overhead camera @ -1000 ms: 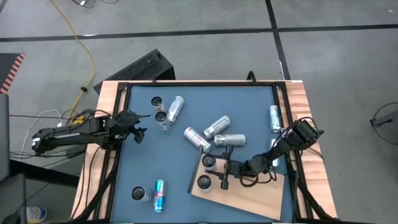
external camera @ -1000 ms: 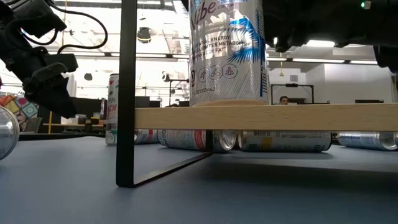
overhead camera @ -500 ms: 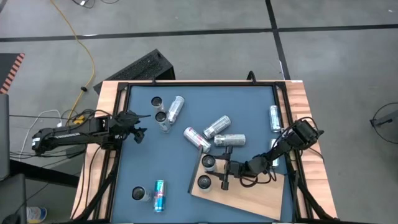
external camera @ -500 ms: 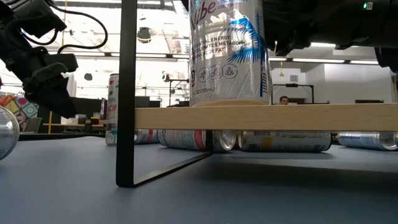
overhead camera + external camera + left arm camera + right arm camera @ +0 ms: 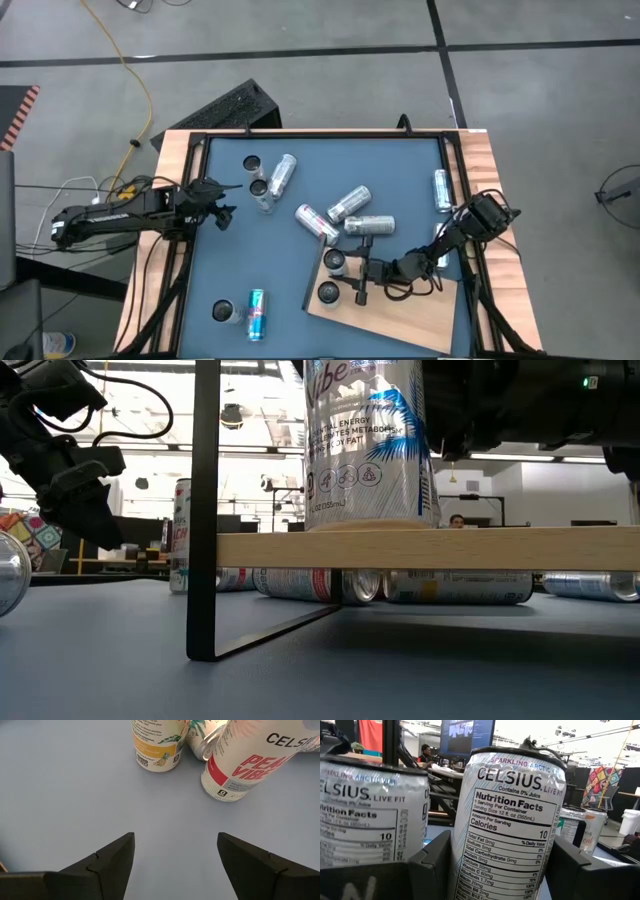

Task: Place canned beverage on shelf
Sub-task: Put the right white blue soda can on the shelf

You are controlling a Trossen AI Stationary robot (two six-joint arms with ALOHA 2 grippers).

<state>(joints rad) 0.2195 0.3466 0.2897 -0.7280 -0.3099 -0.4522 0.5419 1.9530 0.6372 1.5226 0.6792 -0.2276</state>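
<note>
Two white Celsius cans stand on the left end of the light-brown shelf (image 5: 410,310). My right gripper (image 5: 346,265) is part open around the farther can (image 5: 337,261), which fills its wrist view (image 5: 510,810). The nearer can (image 5: 328,292) stands just beside it (image 5: 370,815). The low view shows a can (image 5: 370,445) with its bottom on the shelf board (image 5: 450,550). My left gripper (image 5: 222,215) hangs open above the tabletop's left side, apart from two standing cans (image 5: 155,742) (image 5: 240,765). My right gripper has the can's side wall (image 5: 462,855) between its two fingers (image 5: 435,865), one on either side of the body, below the middle. The fingers come level from the table's right side. The can stands upright on the shelf's left end.
Several cans lie on the blue tabletop (image 5: 230,270) beyond the shelf (image 5: 348,203) (image 5: 368,226) (image 5: 313,220), one near the right edge (image 5: 441,190). Others are at the far left (image 5: 283,173) and near left (image 5: 256,313). A black post (image 5: 205,510) carries the shelf's left end.
</note>
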